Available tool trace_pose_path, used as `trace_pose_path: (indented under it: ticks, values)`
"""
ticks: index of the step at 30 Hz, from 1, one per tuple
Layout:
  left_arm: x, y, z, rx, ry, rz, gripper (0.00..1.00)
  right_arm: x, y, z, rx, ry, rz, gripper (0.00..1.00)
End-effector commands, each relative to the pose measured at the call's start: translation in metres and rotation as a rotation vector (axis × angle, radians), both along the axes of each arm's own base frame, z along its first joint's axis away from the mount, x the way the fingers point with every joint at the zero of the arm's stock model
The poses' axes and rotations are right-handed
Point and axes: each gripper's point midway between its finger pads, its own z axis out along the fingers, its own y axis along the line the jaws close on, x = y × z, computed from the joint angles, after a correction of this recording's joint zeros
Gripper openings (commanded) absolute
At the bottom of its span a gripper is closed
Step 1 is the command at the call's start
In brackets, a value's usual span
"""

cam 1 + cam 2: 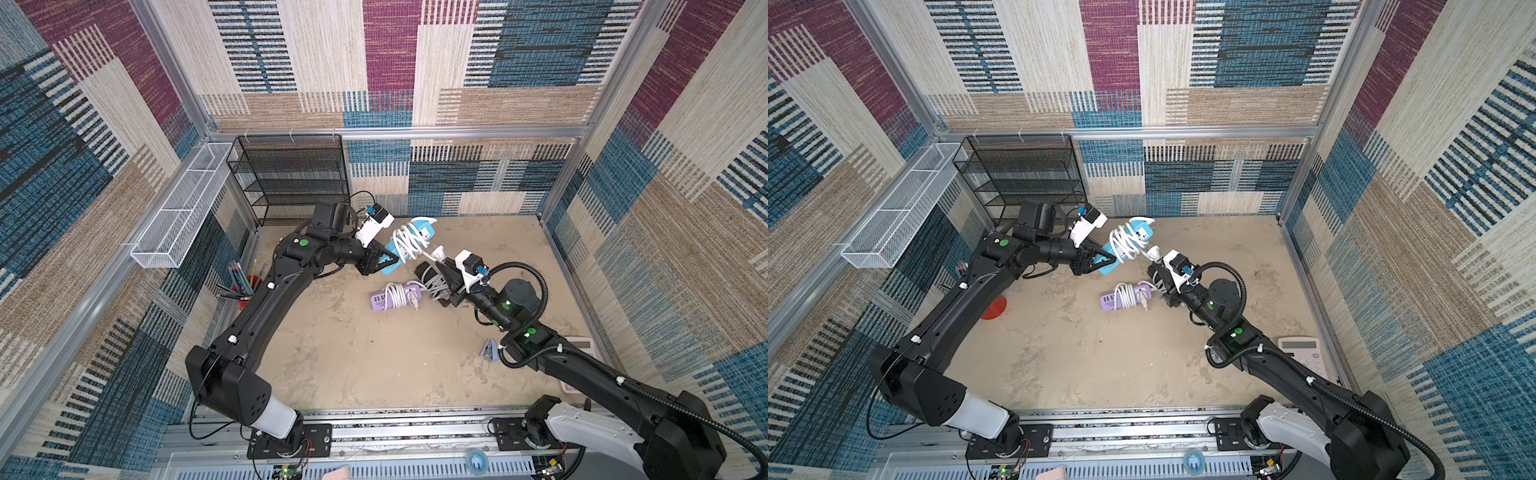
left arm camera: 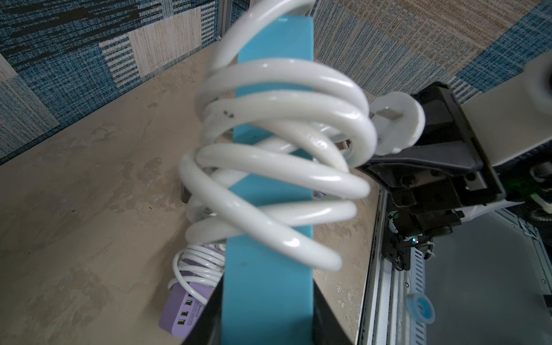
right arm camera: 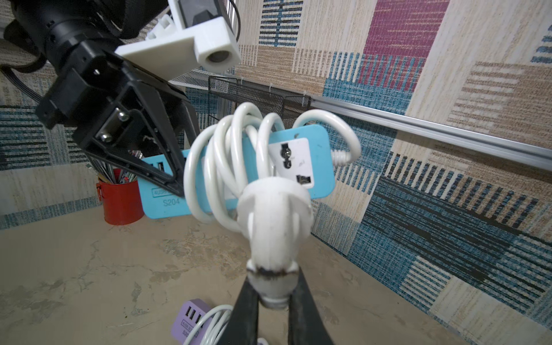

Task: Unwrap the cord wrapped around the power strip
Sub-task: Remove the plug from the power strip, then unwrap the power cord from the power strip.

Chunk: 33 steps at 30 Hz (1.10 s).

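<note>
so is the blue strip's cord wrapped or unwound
Wrapped: several loops of the white cord circle the blue power strip; only the plug sticks out, pinched in the right end effector.

White cord glossy plastic; blue strip matt smooth plastic; tabletop rough, mottled; rack blk metal mesh

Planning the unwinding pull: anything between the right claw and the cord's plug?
Nothing visible. The right claw pinches the round white plug; the left claw clamps the flat blue plastic power strip, thick white cord coiled around it.
</note>
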Motion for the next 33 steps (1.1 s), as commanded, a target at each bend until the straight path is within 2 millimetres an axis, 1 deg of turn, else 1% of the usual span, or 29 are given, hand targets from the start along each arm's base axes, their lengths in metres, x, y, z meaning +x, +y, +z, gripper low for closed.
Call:
trace_pose_path:
  ticks: [1,2,3,4,7,11,13,17,22,25,27,33]
  values:
    - [0.014,0.006,0.012,0.006,-0.095,0.037,0.0,-0.008,0.004,0.008,0.033,-0.018,0.046,0.51]
    - [0.013,0.005,0.012,0.008,-0.095,0.024,0.0,-0.008,0.004,0.008,0.036,-0.015,0.048,0.66]
    - [0.011,0.005,0.013,0.012,-0.094,0.015,0.0,-0.01,0.003,0.007,0.04,-0.014,0.048,0.84]
    - [0.011,0.004,0.013,0.017,-0.094,0.008,0.0,-0.01,0.001,0.008,0.046,-0.017,0.04,0.98]
    - [0.006,0.001,0.011,0.048,-0.094,-0.029,0.0,-0.008,-0.01,0.012,0.07,-0.013,0.023,0.98]
    - [-0.004,-0.003,0.016,0.079,-0.087,-0.089,0.0,0.001,-0.034,0.018,0.133,0.034,0.07,0.98]
    - [-0.009,-0.003,0.019,0.08,-0.079,-0.115,0.0,0.007,-0.038,0.015,0.128,0.06,0.104,0.99]
    - [-0.02,-0.008,0.022,0.082,-0.043,-0.161,0.0,0.022,-0.042,0.001,0.139,0.137,0.192,0.98]
    - [-0.028,-0.018,0.017,0.106,0.003,-0.205,0.0,0.031,-0.03,-0.016,0.133,0.198,0.312,0.98]
    - [-0.033,-0.023,0.015,0.112,0.014,-0.229,0.0,0.033,-0.02,-0.021,0.129,0.224,0.397,0.98]
    - [-0.036,-0.025,0.017,0.111,0.011,-0.241,0.0,0.035,-0.013,-0.025,0.129,0.249,0.455,0.98]
    - [-0.041,-0.033,0.03,0.1,-0.008,-0.271,0.0,0.044,-0.005,-0.033,0.128,0.272,0.515,0.98]
